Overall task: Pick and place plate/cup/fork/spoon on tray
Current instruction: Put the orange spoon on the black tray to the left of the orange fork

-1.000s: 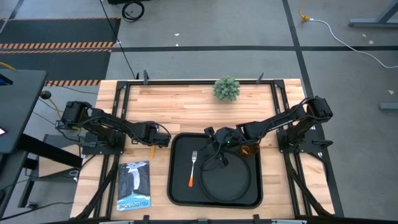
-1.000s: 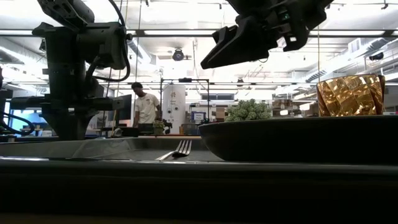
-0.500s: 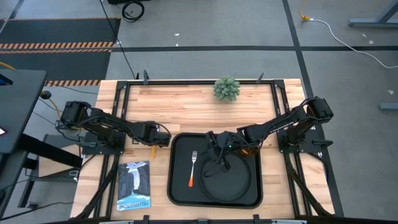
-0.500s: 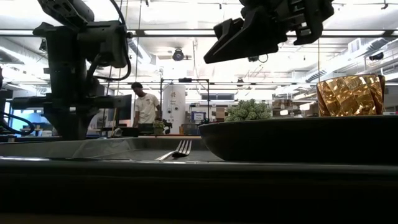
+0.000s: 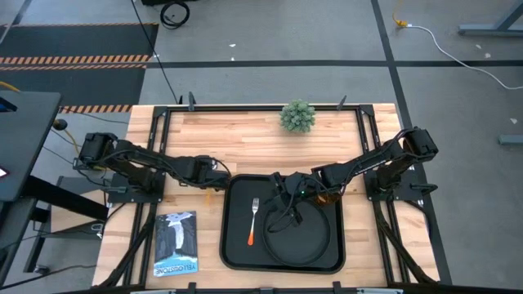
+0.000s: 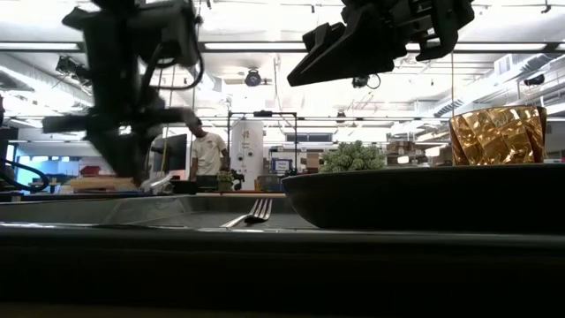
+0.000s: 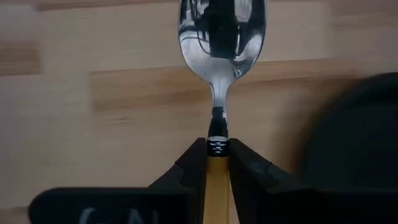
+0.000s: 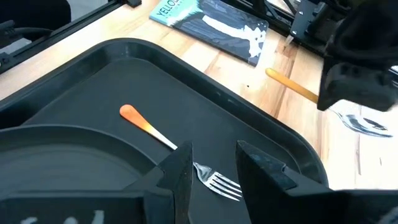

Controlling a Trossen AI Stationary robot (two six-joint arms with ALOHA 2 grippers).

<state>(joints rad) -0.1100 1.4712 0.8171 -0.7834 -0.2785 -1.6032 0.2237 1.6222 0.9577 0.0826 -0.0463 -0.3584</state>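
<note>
your left gripper [image 7: 217, 163] is clenched on the spoon [image 7: 221, 37], pinching the yellow handle just behind the metal neck, so the silver bowl sticks straight out ahead of the fingers [image 7: 194, 163] over the bare wood of the counter [image 5: 245, 139]. from above, that left gripper [image 5: 214, 174] sits beside the far left corner of the tray [image 5: 234, 249], outside its rim. in the right wrist view you can see the spoon's handle slanting up off the wood and its bowl low near the boards, next to the tray's edge; whether the bowl touches the counter, you cannot tell.

your right gripper [image 8: 209, 163] hangs released above the tray with nothing between its fingers [image 8: 181, 168]. the fork [image 8: 180, 149] lies flat on the tray floor directly below and ahead of it, tines toward the gripper, orange handle pointing away. from above, the fork [image 5: 253, 219] lies in the tray's left half, and the plate [image 5: 301, 237] fills the right half, just beside the fork. the right gripper [image 5: 283, 189] is over the plate's far edge. the cup [image 6: 497, 134] shows amber behind the plate [image 6: 424, 194] in the low view, on the right.

a magazine [image 5: 176, 243] lies on the counter left of the tray, and a small green plant [image 5: 297, 115] stands at the far edge.
</note>
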